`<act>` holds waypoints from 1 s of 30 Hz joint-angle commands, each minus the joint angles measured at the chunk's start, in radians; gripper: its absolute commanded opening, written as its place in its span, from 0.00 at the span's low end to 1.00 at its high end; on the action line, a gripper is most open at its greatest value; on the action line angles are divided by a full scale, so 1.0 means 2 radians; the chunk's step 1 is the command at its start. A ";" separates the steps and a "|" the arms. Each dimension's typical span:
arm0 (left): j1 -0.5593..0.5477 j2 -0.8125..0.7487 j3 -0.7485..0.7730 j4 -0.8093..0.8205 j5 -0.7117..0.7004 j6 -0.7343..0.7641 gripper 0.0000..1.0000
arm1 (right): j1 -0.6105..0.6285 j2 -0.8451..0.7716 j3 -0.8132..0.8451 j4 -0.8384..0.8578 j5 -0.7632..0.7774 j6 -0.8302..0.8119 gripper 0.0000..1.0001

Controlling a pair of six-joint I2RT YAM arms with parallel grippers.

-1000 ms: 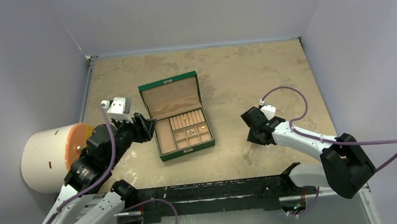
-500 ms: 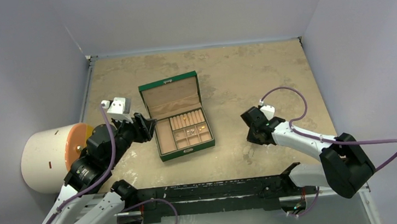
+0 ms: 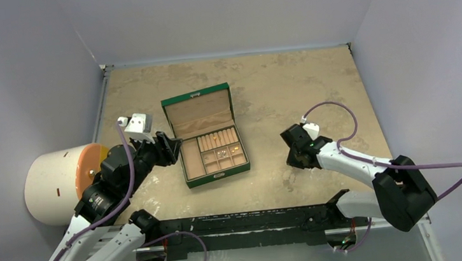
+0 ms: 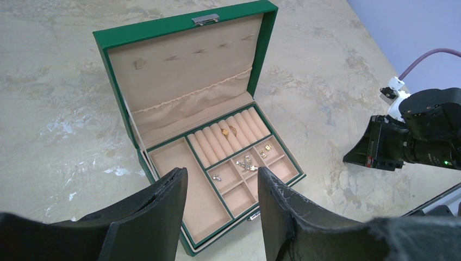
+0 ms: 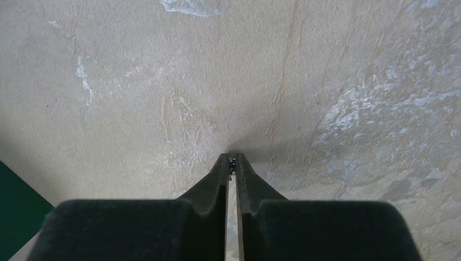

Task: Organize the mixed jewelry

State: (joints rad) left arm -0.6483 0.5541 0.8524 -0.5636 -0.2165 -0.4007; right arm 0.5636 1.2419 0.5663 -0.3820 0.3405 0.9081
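The open green box (image 3: pixel 196 97) with tan compartments sits mid-table. In the left wrist view it (image 4: pixel 179 28) holds the jewelry: a gold ring (image 4: pixel 228 130) on the ring rolls, gold earrings (image 4: pixel 265 153), a silvery piece (image 4: pixel 245 163) and a tiny silver piece (image 4: pixel 216 177) in the small compartments. My left gripper (image 3: pixel 169 150) (image 4: pixel 221 173) is open and empty, just left of and above the box. My right gripper (image 3: pixel 293 161) (image 5: pixel 232 160) is down at the table right of the box, shut on a tiny dark, shiny jewelry piece (image 5: pixel 232 162) pinched at its fingertips.
A white cylinder with an orange face (image 3: pixel 61 185) stands at the left edge beside my left arm. Grey walls close off the table on the left, back and right. A purple cable (image 3: pixel 334 104) loops above my right arm.
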 commanded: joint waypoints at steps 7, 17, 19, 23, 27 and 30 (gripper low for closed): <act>0.003 -0.006 0.000 0.015 0.000 0.006 0.50 | -0.001 -0.020 0.039 0.016 -0.027 -0.049 0.06; 0.003 -0.012 0.000 0.016 0.002 0.006 0.50 | 0.012 0.002 0.087 0.063 -0.103 -0.097 0.01; 0.004 -0.013 0.000 0.016 0.003 0.006 0.50 | 0.023 0.007 0.102 0.065 -0.106 -0.098 0.01; 0.004 -0.013 0.000 0.015 0.003 0.006 0.50 | 0.055 0.020 0.141 0.064 -0.100 -0.097 0.01; 0.004 -0.013 0.000 0.016 0.004 0.006 0.50 | 0.095 0.042 0.184 0.062 -0.078 -0.100 0.01; 0.004 -0.012 0.000 0.016 0.004 0.006 0.50 | 0.118 0.066 0.216 0.065 -0.075 -0.104 0.01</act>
State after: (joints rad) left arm -0.6483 0.5354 0.8524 -0.5640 -0.2157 -0.4007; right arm 0.7479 1.3296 0.9009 -0.2802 0.1650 0.7273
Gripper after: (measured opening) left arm 0.497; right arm 0.030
